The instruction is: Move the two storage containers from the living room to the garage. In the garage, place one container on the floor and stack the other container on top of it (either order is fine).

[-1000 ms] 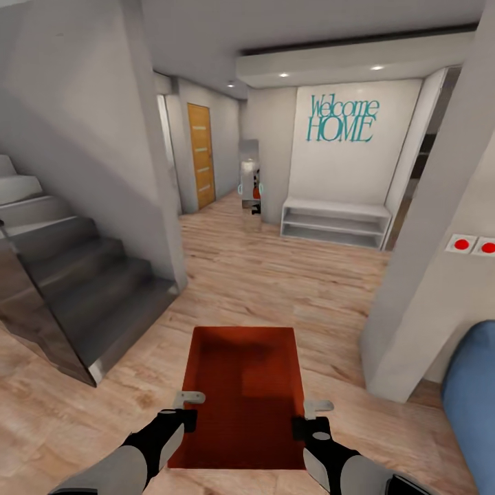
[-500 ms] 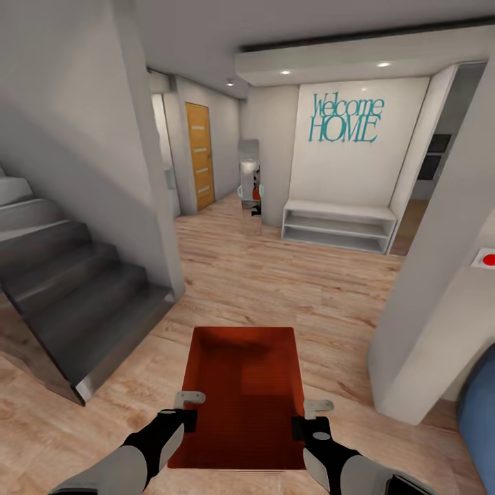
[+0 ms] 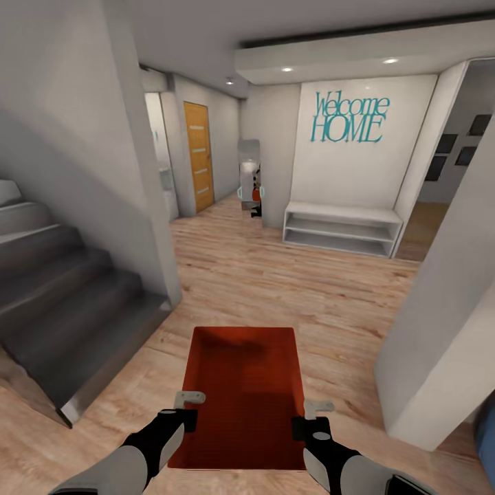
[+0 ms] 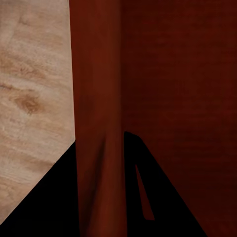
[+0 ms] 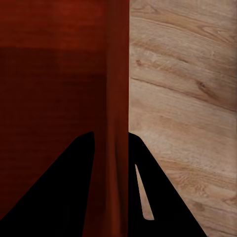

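1. We are carrying one storage container [image 3: 242, 395] between both arms, low and near, over the light wood plank floor [image 3: 289, 289].
2. Our left gripper [image 3: 187, 405] has its jaws pinched on the left wall, our right gripper [image 3: 311, 414] on the right wall.
3. This looks like the transport step; the second bin's whereabouts we cannot tell.
4. Next we need a steady drive between the stairs [image 3: 62, 289] at left and the pillar [image 3: 440, 323] at right.

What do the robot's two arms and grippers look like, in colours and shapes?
Both arms have light grey rounded forearm shells ending in black wrist sections. The left gripper and the right gripper have small pale grey metallic fingers. In wrist views, the fingers appear as black wedge shapes.
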Controlling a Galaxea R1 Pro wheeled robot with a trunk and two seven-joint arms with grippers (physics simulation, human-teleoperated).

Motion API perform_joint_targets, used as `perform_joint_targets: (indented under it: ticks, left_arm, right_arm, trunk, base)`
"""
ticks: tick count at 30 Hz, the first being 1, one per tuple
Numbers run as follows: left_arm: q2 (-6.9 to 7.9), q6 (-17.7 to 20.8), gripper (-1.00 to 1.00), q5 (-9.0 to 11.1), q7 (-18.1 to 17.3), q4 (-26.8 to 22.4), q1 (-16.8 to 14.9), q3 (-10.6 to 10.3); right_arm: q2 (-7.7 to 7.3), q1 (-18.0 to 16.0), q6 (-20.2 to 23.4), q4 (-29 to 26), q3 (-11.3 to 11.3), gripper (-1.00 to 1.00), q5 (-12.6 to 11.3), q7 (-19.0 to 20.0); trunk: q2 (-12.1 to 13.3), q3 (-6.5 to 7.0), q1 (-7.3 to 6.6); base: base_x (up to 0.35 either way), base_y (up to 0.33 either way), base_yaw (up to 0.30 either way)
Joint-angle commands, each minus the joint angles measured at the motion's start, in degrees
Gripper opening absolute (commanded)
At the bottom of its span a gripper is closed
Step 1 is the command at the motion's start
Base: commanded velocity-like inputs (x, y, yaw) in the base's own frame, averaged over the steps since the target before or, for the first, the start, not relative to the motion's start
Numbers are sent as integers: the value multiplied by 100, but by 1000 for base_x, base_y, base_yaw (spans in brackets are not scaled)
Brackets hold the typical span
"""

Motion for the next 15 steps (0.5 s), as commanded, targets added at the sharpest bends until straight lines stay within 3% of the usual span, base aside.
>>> perform_joint_targets:
  ticks: [1, 15]
  left_arm:
    - [1, 43, -100, -39, 43, 3, 0, -61]
    - [2, 43, -100, -39, 43, 3, 0, -59]
  right_arm:
    - [-41, -6, -37, 4, -7, -100, -60, -98]
    - [-40, -6, -37, 7, -7, -100, -60, -98]
  trunk:
    - [-8, -9, 5]
    - [-8, -9, 5]
  base:
    - [322, 0, 0]
    - [322, 0, 0]
